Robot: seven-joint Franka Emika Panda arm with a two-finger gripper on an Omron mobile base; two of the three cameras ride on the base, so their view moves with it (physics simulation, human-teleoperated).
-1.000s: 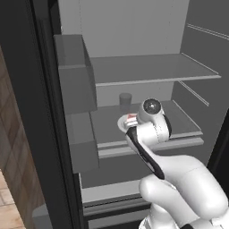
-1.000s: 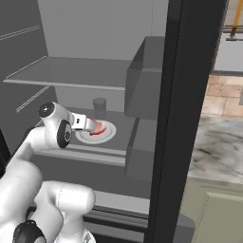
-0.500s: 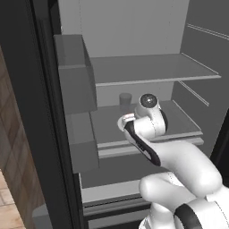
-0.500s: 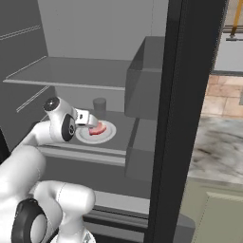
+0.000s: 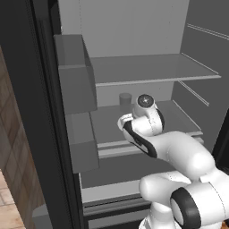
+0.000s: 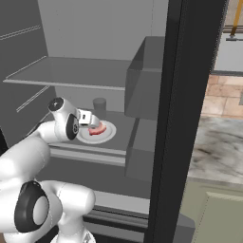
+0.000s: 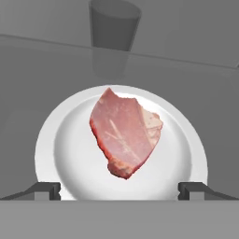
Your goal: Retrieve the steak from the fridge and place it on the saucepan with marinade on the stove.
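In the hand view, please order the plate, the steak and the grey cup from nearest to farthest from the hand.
The open hand sits at the bottom of the view.
1. Plate: its near rim lies between the fingertips, on the fridge shelf.
2. Steak: in the middle of the plate, just beyond the rim.
3. Cup: at the top, behind the plate.

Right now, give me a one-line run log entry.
phase: approach | end effector: open, above plate | steak: on plate, ungrasped | fridge: open
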